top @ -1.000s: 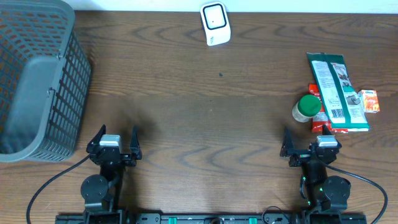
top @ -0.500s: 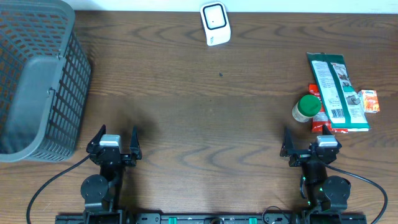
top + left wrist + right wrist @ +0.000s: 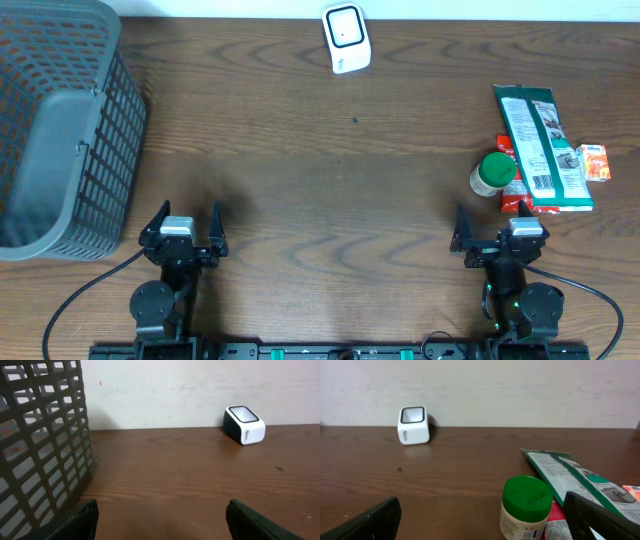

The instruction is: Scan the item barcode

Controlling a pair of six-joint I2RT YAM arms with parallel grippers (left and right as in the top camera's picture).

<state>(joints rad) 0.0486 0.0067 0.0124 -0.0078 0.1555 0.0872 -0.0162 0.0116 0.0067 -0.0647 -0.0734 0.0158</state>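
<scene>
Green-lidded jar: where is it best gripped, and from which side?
Likely the round body of the jar, below the lid, coming from its left over the table: it stands upright, and the packets crowd its right side.

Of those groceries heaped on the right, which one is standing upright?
The little jar with the green lid. It stands upright at the heap's left edge, while the long green packet and the small orange box lie flat.

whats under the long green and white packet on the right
Some red packaging shows from under the long packet along its left edge, beside the green-lidded jar. Whether that is one red pack or two is covered by the packet and jar.
</scene>
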